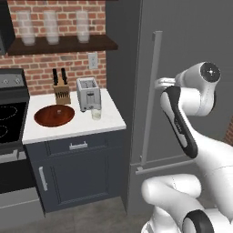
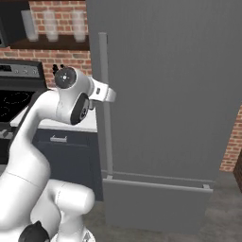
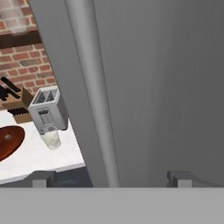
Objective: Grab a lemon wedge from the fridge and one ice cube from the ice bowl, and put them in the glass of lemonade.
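step: reach fridge handle | tool (image 3: 109,177): released, jaws spread wide, nothing held | fridge (image 1: 191,41): door shut, just ahead of the tool | handle (image 3: 94,87): long axis vertical, between the fingertips' line, slightly left | lemonade glass (image 1: 96,113): on desk (image 1: 109,122), left of fridge

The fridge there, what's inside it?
Nothing inside shows: the fridge door is shut, so its contents are covered. Only its grey front and long bar handle can be seen, with the open pincer near the handle.

I'm looking at a home kitchen — tall grey fridge (image 1: 182,68), stove (image 1: 10,109), toaster (image 1: 88,93) and knife block (image 1: 61,91) on a white counter (image 1: 109,119), brick wall (image 1: 54,7).
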Available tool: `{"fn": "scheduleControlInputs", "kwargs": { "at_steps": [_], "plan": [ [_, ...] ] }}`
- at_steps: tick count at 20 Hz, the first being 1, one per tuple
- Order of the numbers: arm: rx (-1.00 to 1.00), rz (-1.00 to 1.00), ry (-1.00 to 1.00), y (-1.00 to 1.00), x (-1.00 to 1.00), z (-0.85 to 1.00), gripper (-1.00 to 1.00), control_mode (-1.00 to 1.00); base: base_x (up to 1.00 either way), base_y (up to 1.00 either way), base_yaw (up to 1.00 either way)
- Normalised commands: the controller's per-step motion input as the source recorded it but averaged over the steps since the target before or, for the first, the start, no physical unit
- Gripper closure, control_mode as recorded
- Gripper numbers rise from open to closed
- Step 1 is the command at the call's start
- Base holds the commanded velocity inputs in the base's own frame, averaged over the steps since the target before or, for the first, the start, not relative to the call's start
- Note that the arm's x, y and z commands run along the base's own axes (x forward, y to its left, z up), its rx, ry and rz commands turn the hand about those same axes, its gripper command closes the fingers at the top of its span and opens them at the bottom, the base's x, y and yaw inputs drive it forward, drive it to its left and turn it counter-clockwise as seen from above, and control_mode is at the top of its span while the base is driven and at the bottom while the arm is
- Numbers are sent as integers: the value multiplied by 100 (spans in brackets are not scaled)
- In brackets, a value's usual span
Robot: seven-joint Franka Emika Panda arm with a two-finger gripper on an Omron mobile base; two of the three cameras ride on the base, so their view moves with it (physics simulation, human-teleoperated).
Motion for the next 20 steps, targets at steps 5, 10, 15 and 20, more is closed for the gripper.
{"fn": "scheduleControlInputs", "kwargs": {
  "at_steps": [5,10,15,20],
  "plan": [
    [0,0,0,16,45,0,-100,-100,0,0,0],
    [0,0,0,1,58,0,-100,-100,0,0,0],
    [0,0,0,0,64,-1,-100,-100,0,0,0],
    [0,1,0,0,60,-4,-100,-100,0,0,0]
  ]
}}
